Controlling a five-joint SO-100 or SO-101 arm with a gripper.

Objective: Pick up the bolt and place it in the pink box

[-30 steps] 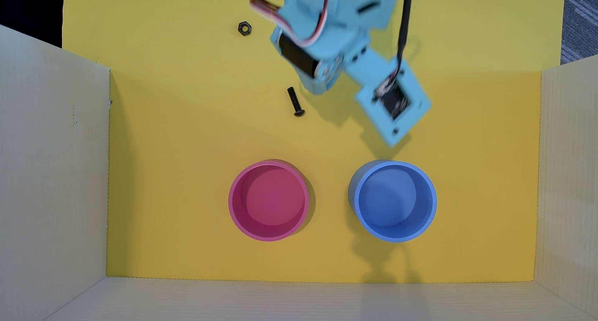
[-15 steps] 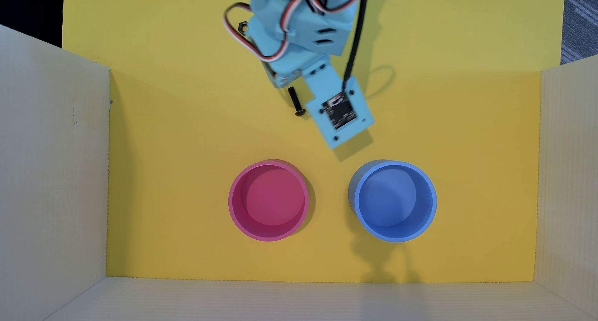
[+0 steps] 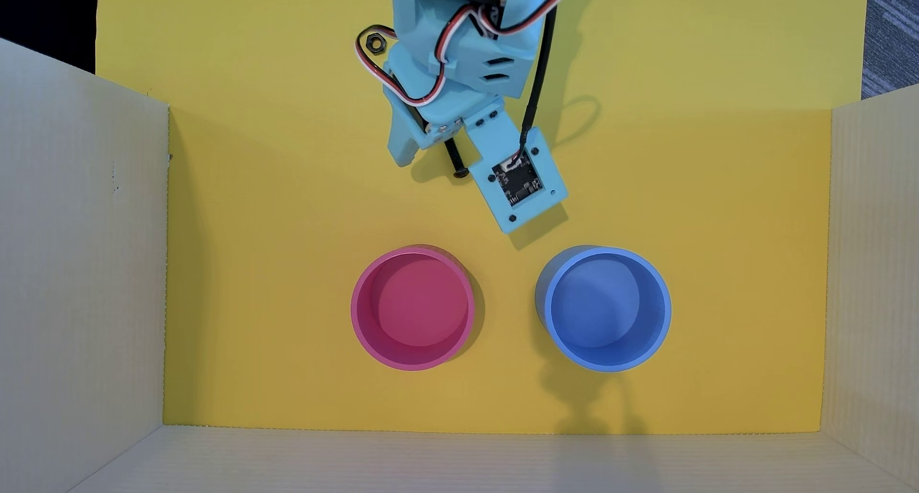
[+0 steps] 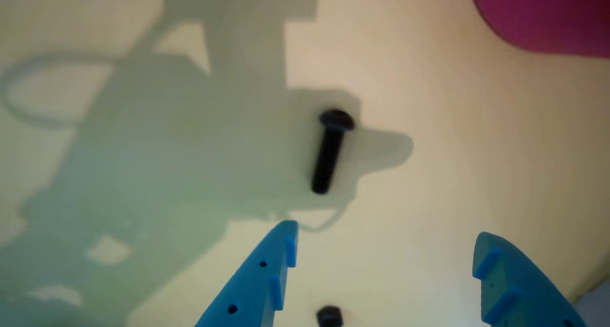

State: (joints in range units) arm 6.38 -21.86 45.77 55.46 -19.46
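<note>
The bolt, small and black, lies on the yellow floor with its head toward the pink box, and its far end is tucked under the arm. My light-blue gripper hovers over it, open; one finger juts out left of the bolt and the other is hidden under the camera mount. In the wrist view the bolt lies just beyond the spread fingertips of the gripper, closer to the left finger. The pink box shows at the top right of the wrist view and holds nothing in the overhead view.
A black hex nut lies beside the arm's cables, and the nut also shows at the wrist view's bottom edge. A round blue container stands right of the pink box. Pale cardboard walls enclose the yellow floor on three sides.
The arm swung left in the overhead view and came down over the bolt, covering its far end. One finger now juts out to the left. The bolt has not moved.
</note>
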